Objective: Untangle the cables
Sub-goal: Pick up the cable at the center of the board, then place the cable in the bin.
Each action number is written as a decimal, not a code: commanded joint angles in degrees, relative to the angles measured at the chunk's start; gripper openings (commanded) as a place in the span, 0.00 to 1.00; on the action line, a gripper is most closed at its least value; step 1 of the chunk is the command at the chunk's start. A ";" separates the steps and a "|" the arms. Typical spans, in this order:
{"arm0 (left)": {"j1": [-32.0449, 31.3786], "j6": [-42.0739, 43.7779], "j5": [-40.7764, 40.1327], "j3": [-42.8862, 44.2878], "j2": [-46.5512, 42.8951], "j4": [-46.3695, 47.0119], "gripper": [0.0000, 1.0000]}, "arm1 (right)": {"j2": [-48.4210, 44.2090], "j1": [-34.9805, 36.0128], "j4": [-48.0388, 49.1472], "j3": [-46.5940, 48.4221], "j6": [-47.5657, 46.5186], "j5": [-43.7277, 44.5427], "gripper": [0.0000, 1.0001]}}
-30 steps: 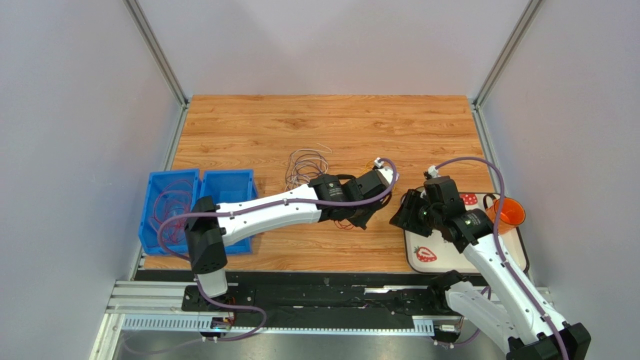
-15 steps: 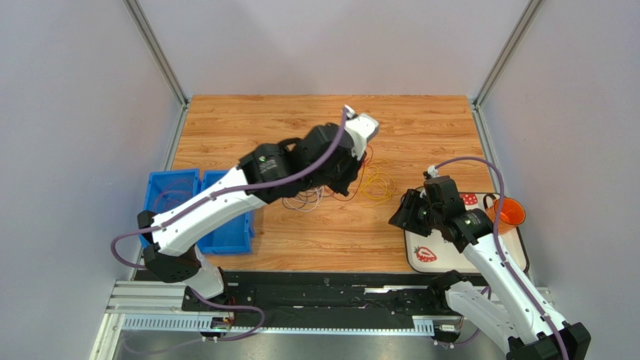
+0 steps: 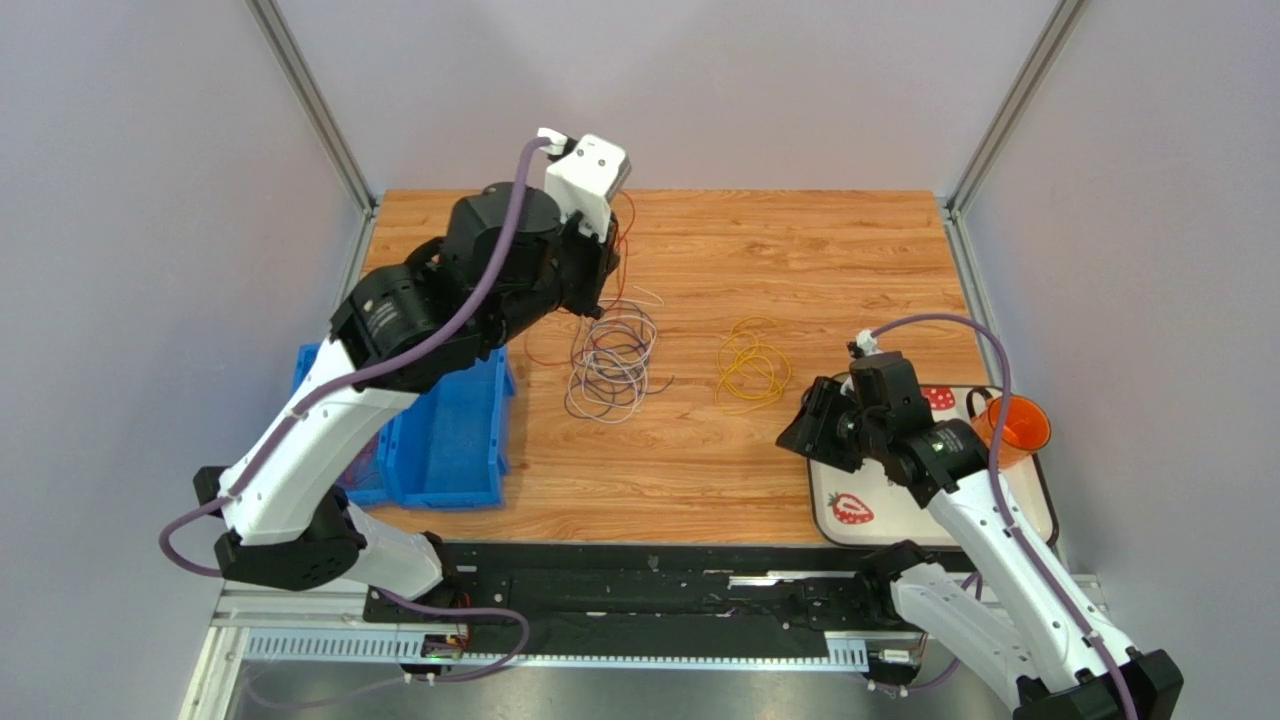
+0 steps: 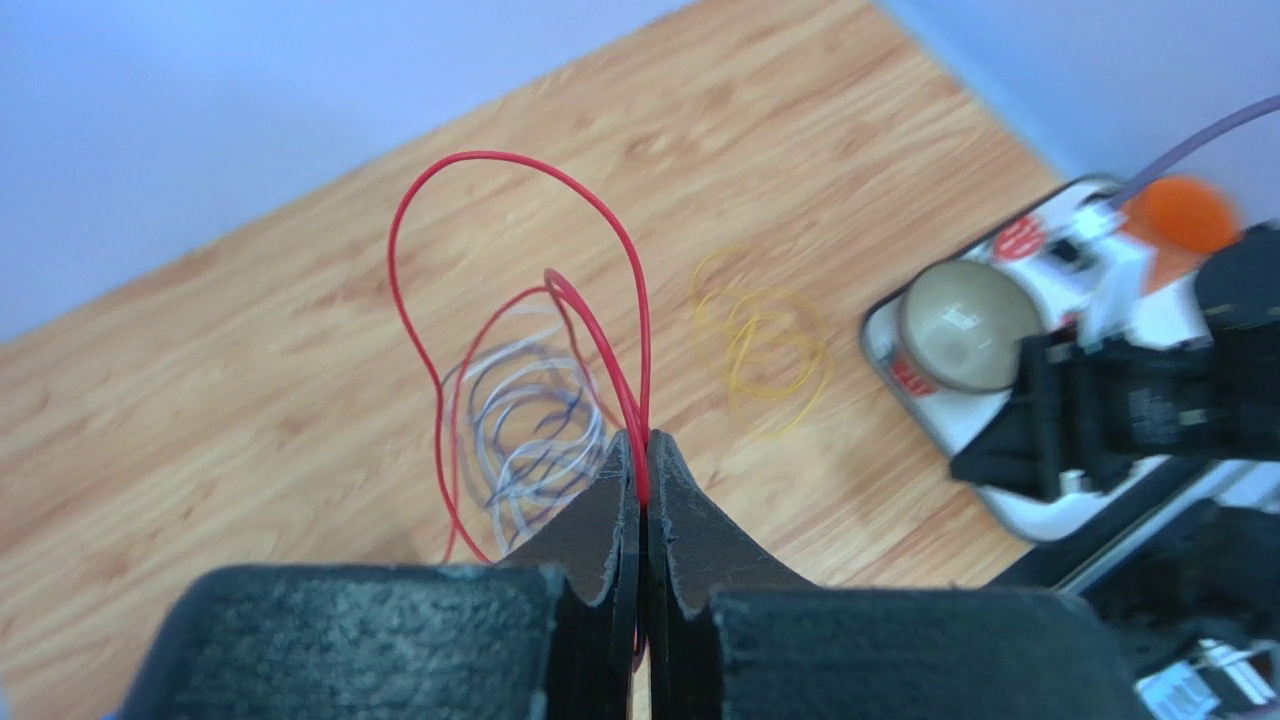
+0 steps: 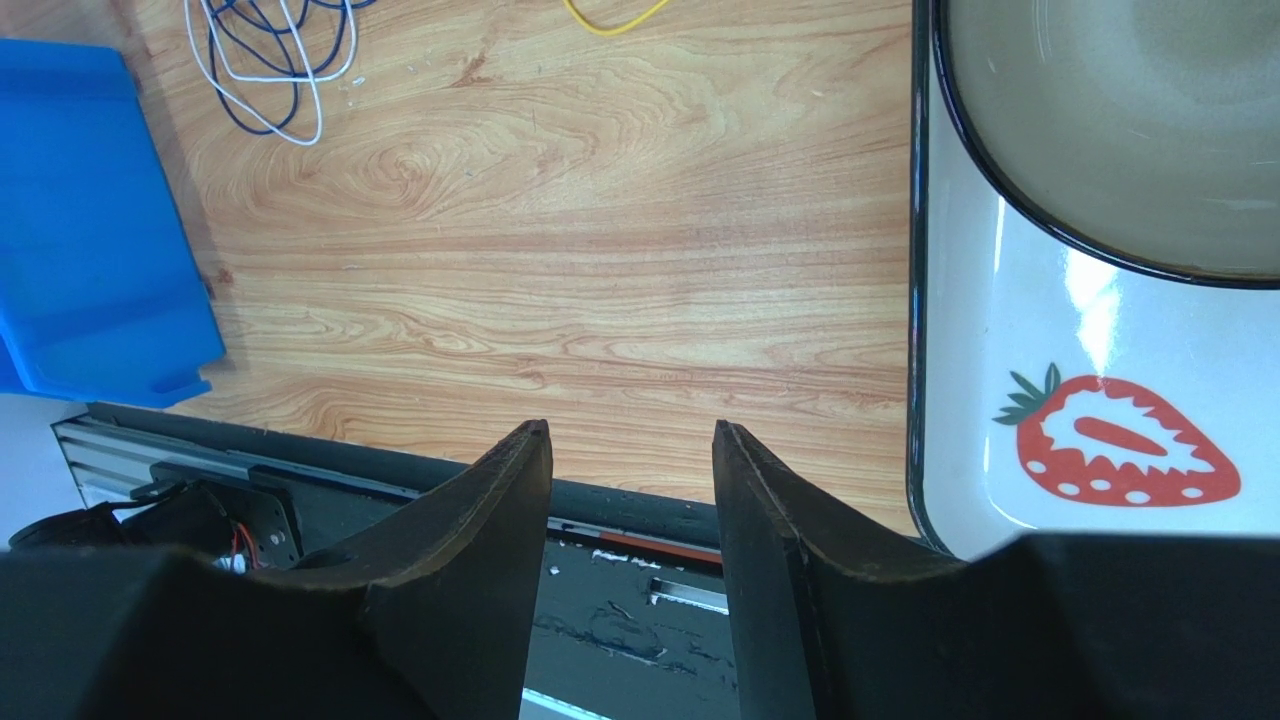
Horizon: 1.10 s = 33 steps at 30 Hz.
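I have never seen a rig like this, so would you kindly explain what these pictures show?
Two robot arms, the left arm and the right arm, are bolted at the near edge of a wooden table, each with a two-finger gripper. One picture looks down from above; the other two come from wrist cameras, showing their own fingers. On the table lie white and dark cables, a yellow cable, blue bins and a strawberry tray with a bowl, an orange cup at its corner. The left gripper is shut on a red cable; the right gripper is open and empty.
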 commanded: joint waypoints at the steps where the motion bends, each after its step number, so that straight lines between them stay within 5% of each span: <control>1: 4.64 -1.91 -0.63 -5.60 -1.38 -0.16 0.00 | -0.26 0.04 1.71 -0.01 0.01 -0.84 0.47; 13: 21.24 -1.30 0.15 -14.92 -13.50 -0.95 0.00 | 0.80 -0.05 2.76 -0.27 0.10 -1.45 0.47; 33: 40.15 -0.16 -5.29 -25.64 -22.91 -4.56 0.00 | 1.59 -0.05 3.11 -0.01 -0.25 -2.77 0.47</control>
